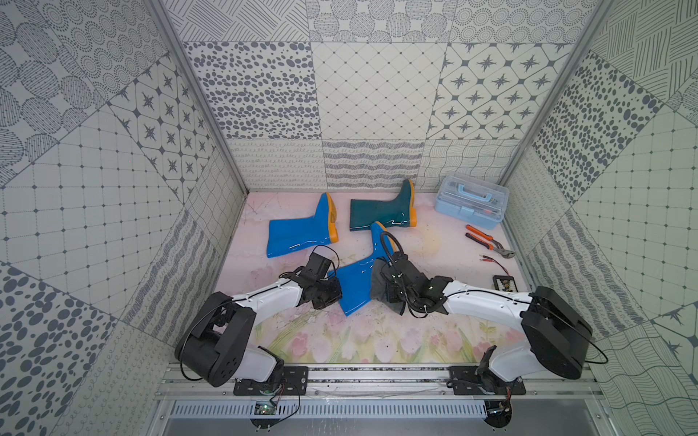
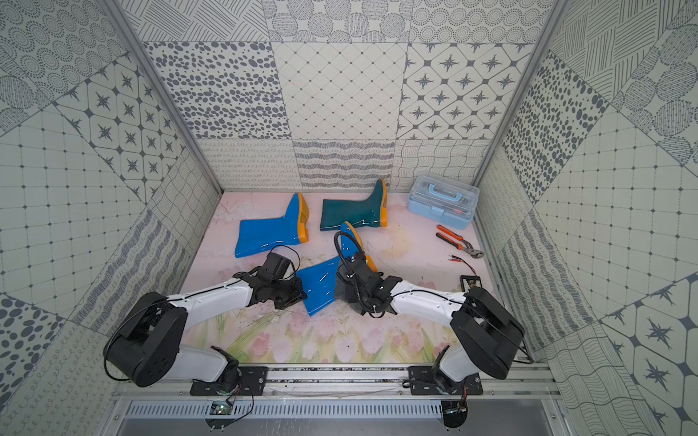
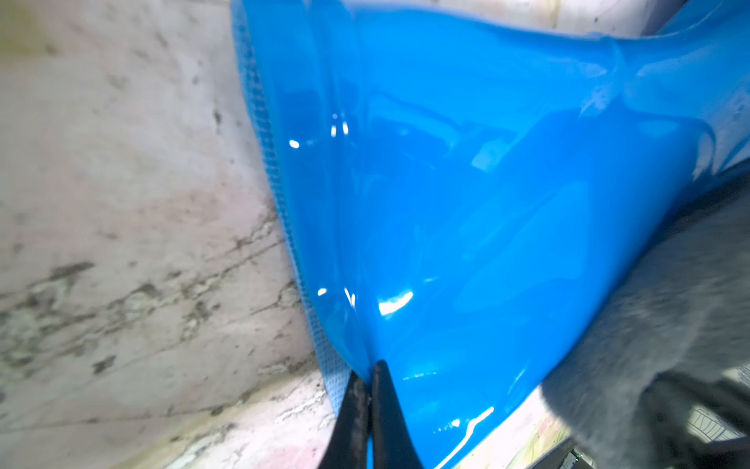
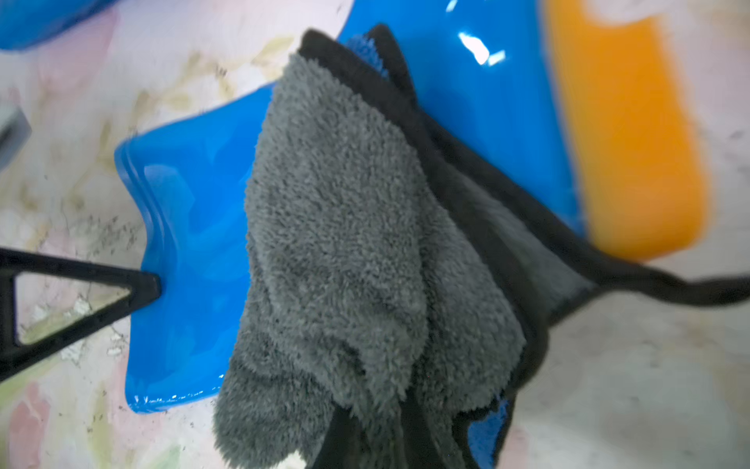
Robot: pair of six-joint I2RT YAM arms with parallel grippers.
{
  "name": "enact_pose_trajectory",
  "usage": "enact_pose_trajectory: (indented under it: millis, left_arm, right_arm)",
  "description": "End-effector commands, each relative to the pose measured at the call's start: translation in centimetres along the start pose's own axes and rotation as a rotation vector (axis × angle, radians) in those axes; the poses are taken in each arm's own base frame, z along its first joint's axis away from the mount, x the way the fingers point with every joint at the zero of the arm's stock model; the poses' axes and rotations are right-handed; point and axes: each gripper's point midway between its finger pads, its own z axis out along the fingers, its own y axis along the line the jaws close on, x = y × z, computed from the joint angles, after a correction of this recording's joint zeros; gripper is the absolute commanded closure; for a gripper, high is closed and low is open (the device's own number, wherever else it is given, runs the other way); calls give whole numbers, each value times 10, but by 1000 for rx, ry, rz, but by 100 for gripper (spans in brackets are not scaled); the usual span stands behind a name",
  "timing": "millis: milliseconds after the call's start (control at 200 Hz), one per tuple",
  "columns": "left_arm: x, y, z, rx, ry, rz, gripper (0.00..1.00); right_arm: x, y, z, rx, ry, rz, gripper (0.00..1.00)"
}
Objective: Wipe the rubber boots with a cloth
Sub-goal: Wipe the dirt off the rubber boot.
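The left pincer (image 3: 367,390) is pinched shut on the shaft rim of the near blue boot (image 1: 357,283), lying sideways on the tabletop (image 1: 340,339), while the right pincer (image 4: 377,434) grips the grey cloth (image 4: 345,211) draped over that boot's shaft. Wiping looks under way here; the far blue boot (image 1: 298,234) and teal boot (image 1: 377,213) lie apart from the cloth, seemingly left to do.

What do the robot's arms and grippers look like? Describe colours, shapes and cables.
The left arm and right arm match: glossy white tubular links between bulky rounded black joint housings, on black base plates. Thin black cables loop alongside; a thicker black cable arches over the right wrist. The left gripper has slim, tapering black fingers.
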Motion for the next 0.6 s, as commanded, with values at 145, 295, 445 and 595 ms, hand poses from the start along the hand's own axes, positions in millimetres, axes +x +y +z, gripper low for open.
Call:
enact_pose_trajectory:
  millis: [145,295,445,595]
  left_arm:
    - [7,13,-19,-66,-18,46,100]
    - [10,20,-21,-85,-9,57,100]
    - [12,22,-19,-89,2,55,100]
    - [10,20,-18,-84,4,57,100]
  right_arm:
    - [14,127,16,-286,41,-36,100]
    - [-13,57,9,-140,17,-6,100]
    - [-37,-36,-11,40,-1,28,100]
    - [-50,-55,-24,99,-20,-6,100]
